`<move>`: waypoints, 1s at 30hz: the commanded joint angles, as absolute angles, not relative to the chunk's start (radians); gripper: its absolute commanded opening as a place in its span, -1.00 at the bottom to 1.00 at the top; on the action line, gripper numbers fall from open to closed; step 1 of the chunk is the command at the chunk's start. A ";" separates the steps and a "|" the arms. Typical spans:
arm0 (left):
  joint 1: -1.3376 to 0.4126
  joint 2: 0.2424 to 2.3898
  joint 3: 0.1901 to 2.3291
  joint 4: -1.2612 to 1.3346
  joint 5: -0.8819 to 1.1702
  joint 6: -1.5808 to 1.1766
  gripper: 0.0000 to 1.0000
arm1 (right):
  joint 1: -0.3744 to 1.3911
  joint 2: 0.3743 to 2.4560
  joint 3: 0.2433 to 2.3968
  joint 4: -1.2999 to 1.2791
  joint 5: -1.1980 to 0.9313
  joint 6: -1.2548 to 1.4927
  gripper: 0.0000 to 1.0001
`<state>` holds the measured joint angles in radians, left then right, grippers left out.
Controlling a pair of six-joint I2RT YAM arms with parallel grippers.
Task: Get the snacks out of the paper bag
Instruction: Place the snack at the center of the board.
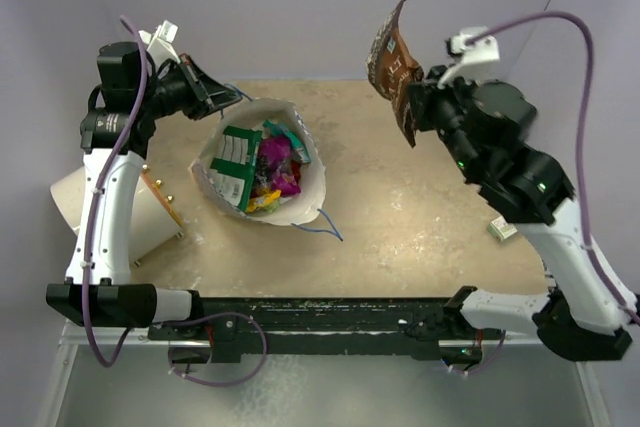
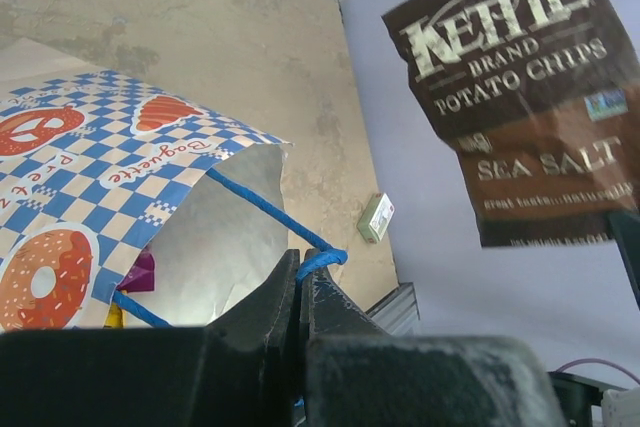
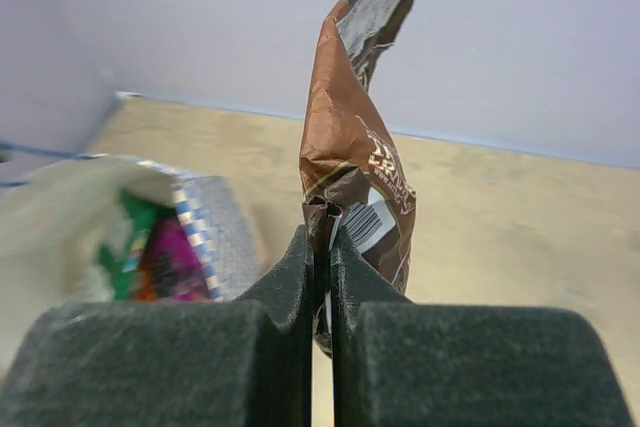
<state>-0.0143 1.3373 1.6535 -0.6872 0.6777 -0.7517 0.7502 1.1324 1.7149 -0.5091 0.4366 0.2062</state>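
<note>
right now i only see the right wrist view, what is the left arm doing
Observer: The left gripper is shut on the blue cord handle of the paper bag.
Operator: what does my packet say on the front
Observer: The chip bag reads Kettle Brand Potato Chips, Sea Salt.
Operator: anything else on the table
Observer: A small box lies on the table, far to the right of the paper bag.
</note>
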 commanded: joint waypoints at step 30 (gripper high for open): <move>-0.015 1.384 1.749 -0.815 0.803 -0.706 -1.00 | 0.366 2.367 2.446 -0.893 0.315 0.224 -0.31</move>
<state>-0.0143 1.3911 1.6981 -0.8146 0.7586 -0.7322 0.2905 2.1292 2.0651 -0.7017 0.6708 0.0784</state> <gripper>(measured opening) 0.009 0.203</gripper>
